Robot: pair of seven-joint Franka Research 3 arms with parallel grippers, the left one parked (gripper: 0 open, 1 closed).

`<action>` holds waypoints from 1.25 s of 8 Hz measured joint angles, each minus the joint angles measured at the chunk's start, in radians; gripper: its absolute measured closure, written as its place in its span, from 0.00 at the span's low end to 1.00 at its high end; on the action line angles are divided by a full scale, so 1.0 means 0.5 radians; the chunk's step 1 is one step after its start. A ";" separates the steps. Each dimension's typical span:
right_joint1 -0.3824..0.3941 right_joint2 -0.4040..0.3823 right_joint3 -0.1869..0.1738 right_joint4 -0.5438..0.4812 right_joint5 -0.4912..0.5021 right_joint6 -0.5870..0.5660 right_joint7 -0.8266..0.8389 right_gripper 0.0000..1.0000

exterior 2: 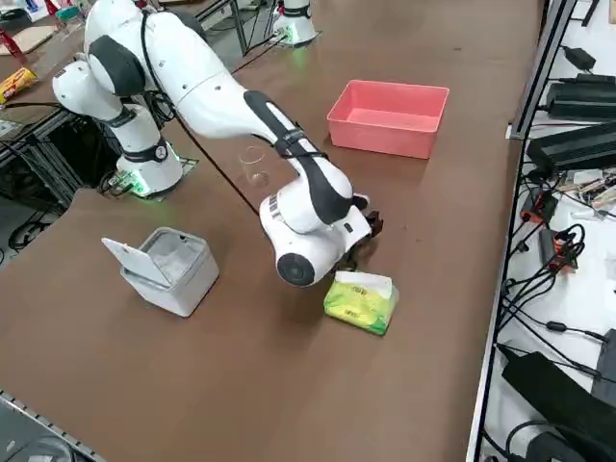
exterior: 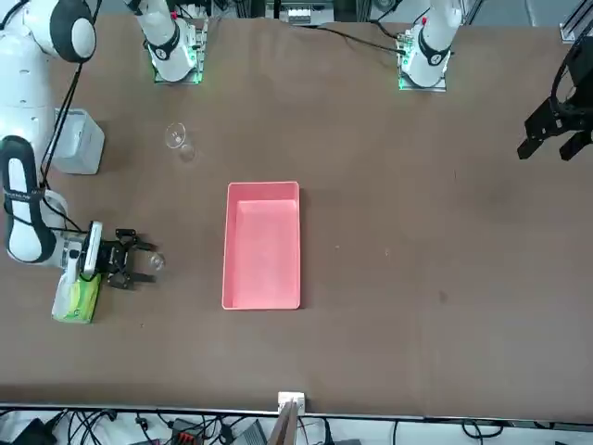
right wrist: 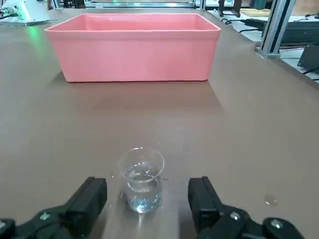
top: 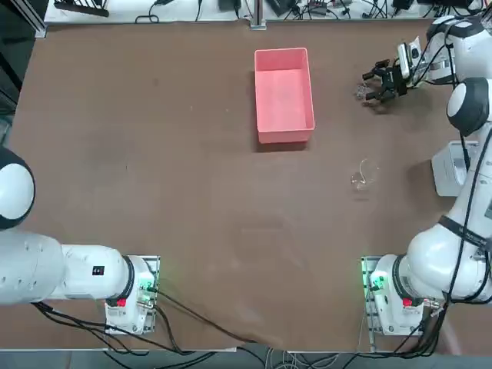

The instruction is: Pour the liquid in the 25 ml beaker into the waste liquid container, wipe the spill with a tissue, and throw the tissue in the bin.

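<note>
Top view: the right gripper [top: 374, 84] hovers low to the right of the pink tray [top: 284, 131], its fingers spread. The 25 ml beaker [top: 360, 93] stands just off the fingertips on the tray's side. The larger beaker [top: 363, 174] stands well apart from the tray, nearer the arm bases.

Front view: the same beaker [exterior: 156, 262] sits between gripper [exterior: 139, 259] and tray [exterior: 262, 301]. The green tissue pack [exterior: 76, 299] lies behind the gripper.

Right side view: the arm hides the small beaker. The lidded white container [exterior 2: 167, 272] stands well clear of the tray [exterior 2: 387, 136].

Right wrist view: the beaker [right wrist: 142, 179] stands upright, holding liquid, centred ahead of the parted fingers [right wrist: 93, 199]. In my judgement a straight advance would bracket it.
</note>
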 joint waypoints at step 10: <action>0.043 0.061 0.005 0.006 0.008 -0.011 -0.031 0.00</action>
